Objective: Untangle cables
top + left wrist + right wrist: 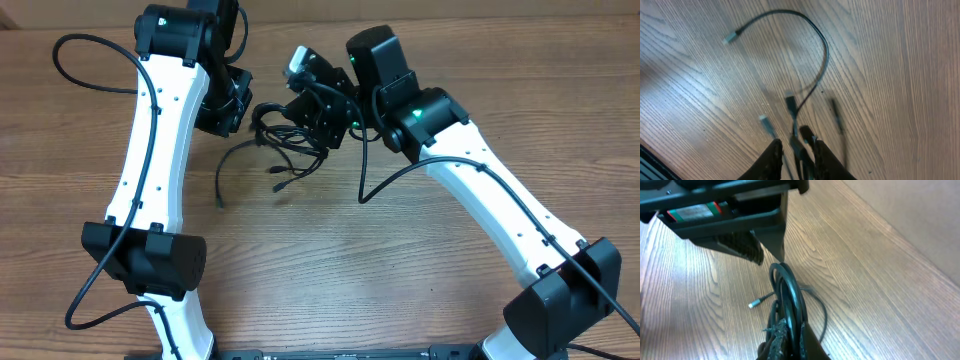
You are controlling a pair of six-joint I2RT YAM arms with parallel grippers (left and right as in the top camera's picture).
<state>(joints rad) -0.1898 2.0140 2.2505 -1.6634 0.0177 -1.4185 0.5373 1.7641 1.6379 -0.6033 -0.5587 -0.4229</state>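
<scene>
The wooden counter (330,260) lies under everything here. The left arm (160,130) and the right arm (500,210), both white with black joints, reach to the far middle of the counter and come close to each other there. Between them are the cables (285,135), a loose black bundle. Some loops and free ends spread out from it above the wood toward the near side.

The right end effector (318,112) is pressed together on the cables. In the right wrist view it pinches several loops, which stand up out of the grip.

The left end effector (225,105) is just beside the bundle, on its left side. In the left wrist view its fingers (771,159) stand a little apart and some of the cables run between them. This part is blurred, so I cannot tell if they press the cables or not.

One of the cables makes an arc above the wood and ends in a small light plug (730,37).
</scene>
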